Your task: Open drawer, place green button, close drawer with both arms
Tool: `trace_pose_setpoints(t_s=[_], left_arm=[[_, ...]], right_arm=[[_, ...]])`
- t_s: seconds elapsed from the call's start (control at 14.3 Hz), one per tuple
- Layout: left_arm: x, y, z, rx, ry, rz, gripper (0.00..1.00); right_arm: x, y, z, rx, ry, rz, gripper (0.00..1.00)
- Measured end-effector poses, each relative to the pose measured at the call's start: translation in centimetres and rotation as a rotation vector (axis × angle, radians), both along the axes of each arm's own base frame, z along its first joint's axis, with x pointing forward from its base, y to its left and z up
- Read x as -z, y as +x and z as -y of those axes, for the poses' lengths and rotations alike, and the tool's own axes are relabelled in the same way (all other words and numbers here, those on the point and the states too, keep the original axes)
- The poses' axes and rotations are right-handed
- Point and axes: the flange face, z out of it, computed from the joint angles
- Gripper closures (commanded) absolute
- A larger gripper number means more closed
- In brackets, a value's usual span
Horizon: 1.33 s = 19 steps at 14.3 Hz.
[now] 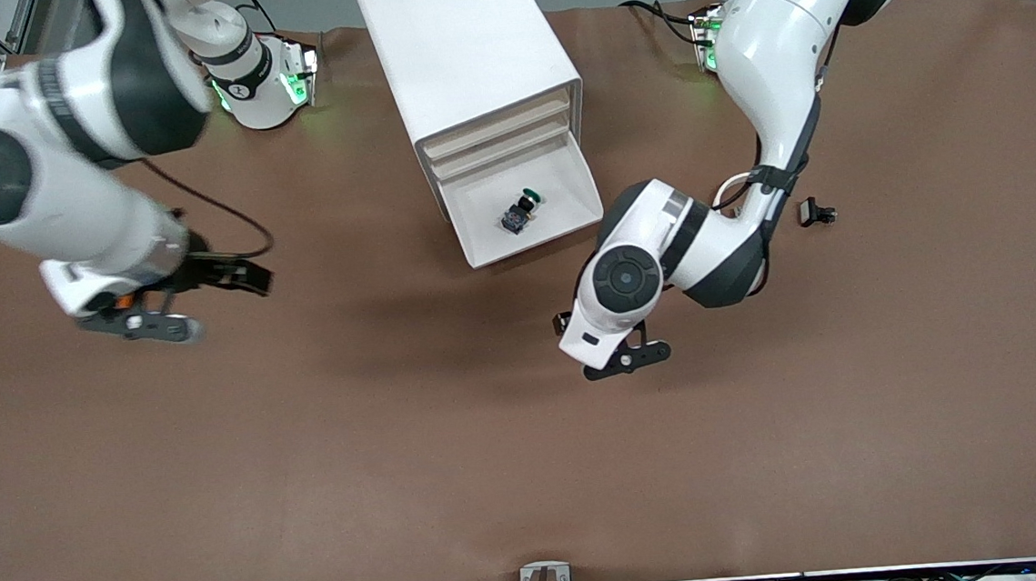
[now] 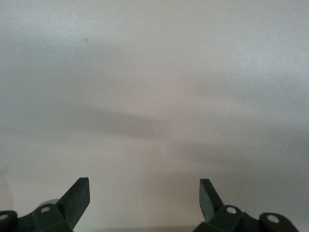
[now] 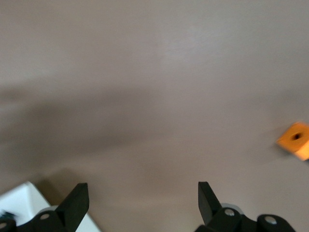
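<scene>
Pulled out of the white boxy cabinet [image 1: 474, 47] on the brown surface [image 1: 403, 472]: the shallow white tray-like drawer [image 1: 558, 207], lowest of the stack, with the tiny green-capped, dark-bodied push button [image 1: 520, 212] already lying inside it

Hovering over bare surface just off the drawer's open end: the left black two-finger gripper [image 1: 624, 353], jaws spread apart and empty in the left wrist view [image 2: 145, 205]

Hanging over the right arm's end of the surface, well apart from the cabinet: the right black two-finger gripper [image 1: 142, 321], jaws likewise apart and holding nothing [image 3: 143, 205], with a small orange cube with a hole [image 3: 295, 139] and a corner of the white drawer in its wrist view

Lying beside the left arm's forearm, toward that arm's end of the surface: a small black part [image 1: 815, 212]

Judged to be at the last step, opening and placing done, closing left to do

Called for next: a jaw or fingertip brought against the cream-white front strip, then a straight push along the drawer's runners toward the cabinet, kept square to avoid jamming or shifting the cabinet, perhaps steadied by the other arm

No readable brand, label or writing anywhere
</scene>
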Motion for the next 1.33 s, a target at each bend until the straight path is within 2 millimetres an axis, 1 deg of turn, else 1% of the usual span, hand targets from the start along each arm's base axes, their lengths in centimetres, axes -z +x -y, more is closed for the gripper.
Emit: trace_pose_setpoints(t_s=[0.14,0.28,0.49,0.63,0.7,0.77,0.91,1.05,1.19,1.33], left_arm=[[1.0,-0.9,1.0,0.021,0.002,0.003,0.00],[2.2,-2.0,1.7,0.039,0.008,-0.005,0.00],[3.7,-3.3,2.3,0.051,0.019,-0.026,0.00],[4.1,-4.2,3.0,0.056,0.013,-0.040,0.00],[4.1,-4.8,3.5,0.051,0.008,-0.044,0.00],[4.1,-5.3,4.0,0.040,0.000,-0.042,0.00],[4.1,-6.4,4.7,0.018,-0.015,-0.030,0.00],[4.0,-7.4,4.6,-0.010,-0.029,-0.012,0.00],[3.8,-7.9,4.4,-0.092,-0.049,0.005,0.00],[3.9,-8.2,4.1,-0.130,-0.058,0.004,0.00]], right_arm=[[-1.9,0.3,5.8,-0.082,-0.007,-0.011,0.00],[-3.3,0.3,10.1,-0.151,-0.014,-0.016,0.00],[-4.8,-0.2,15.5,-0.214,0.001,-0.022,0.00],[-5.5,-0.6,18.0,-0.219,0.010,-0.029,0.00],[-5.7,-0.8,18.8,-0.211,0.011,-0.028,0.00],[-6.0,-0.8,19.1,-0.205,0.009,-0.022,0.00],[-6.6,-0.9,19.2,-0.203,0.009,-0.020,0.00],[-6.9,-1.1,19.4,-0.199,0.011,-0.031,0.00],[-7.3,-1.2,19.5,-0.196,0.010,-0.026,0.00],[-8.3,-1.1,19.8,-0.191,0.004,-0.004,0.00]])
